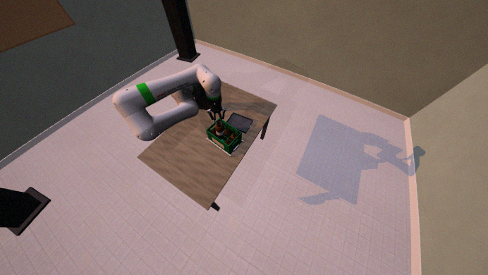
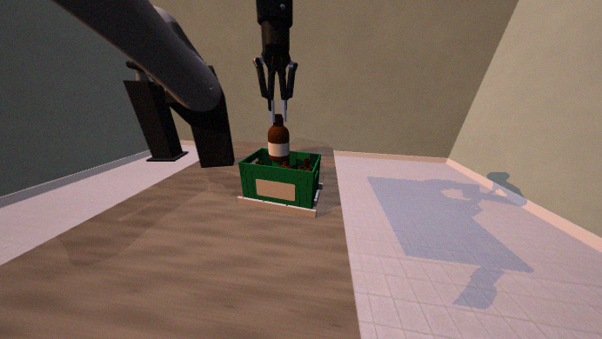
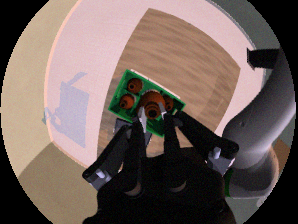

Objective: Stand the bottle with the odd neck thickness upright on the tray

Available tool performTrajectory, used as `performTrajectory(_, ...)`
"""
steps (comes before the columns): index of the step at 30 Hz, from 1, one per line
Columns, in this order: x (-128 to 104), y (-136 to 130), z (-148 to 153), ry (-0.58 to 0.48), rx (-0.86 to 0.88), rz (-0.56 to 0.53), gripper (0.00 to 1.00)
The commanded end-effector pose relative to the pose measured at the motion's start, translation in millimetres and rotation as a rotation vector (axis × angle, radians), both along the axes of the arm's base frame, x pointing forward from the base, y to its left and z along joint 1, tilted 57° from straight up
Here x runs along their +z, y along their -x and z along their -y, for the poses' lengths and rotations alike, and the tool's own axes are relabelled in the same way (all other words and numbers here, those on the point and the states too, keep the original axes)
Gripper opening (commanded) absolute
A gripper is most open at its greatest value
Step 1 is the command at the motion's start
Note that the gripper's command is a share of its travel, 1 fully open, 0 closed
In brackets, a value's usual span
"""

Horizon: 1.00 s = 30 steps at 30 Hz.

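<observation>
My gripper [image 2: 277, 114] is shut on the neck of a brown bottle [image 2: 278, 141] with a white label. The bottle hangs upright, its lower part still inside the green crate [image 2: 279, 179], most of its body above the rim. It also shows in the top view [image 1: 219, 127] and, from above, in the wrist view [image 3: 152, 104] between the fingertips. Other brown bottles [image 2: 300, 164] stand low in the crate, only their tops showing. The dark tray [image 1: 240, 122] lies on the table just behind the crate.
The crate [image 1: 224, 137] stands near the table's right edge on a pale base plate [image 2: 277, 206]. A dark pillar base [image 2: 163, 126] stands behind the table to the left. My arm [image 1: 159, 102] reaches over the table's left part.
</observation>
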State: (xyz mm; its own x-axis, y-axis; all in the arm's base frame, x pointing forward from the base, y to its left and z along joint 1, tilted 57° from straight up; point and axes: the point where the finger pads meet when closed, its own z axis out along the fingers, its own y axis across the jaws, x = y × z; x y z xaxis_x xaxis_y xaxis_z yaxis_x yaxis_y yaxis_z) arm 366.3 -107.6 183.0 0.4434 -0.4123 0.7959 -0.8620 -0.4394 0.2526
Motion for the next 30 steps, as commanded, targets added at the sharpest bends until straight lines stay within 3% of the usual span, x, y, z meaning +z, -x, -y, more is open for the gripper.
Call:
performTrajectory(1,-0.8,-0.6,-1.3,0.000,0.001,0.001,0.10)
performTrajectory(30,-17.3,-4.8,-14.0,0.000,0.001,0.001,0.10)
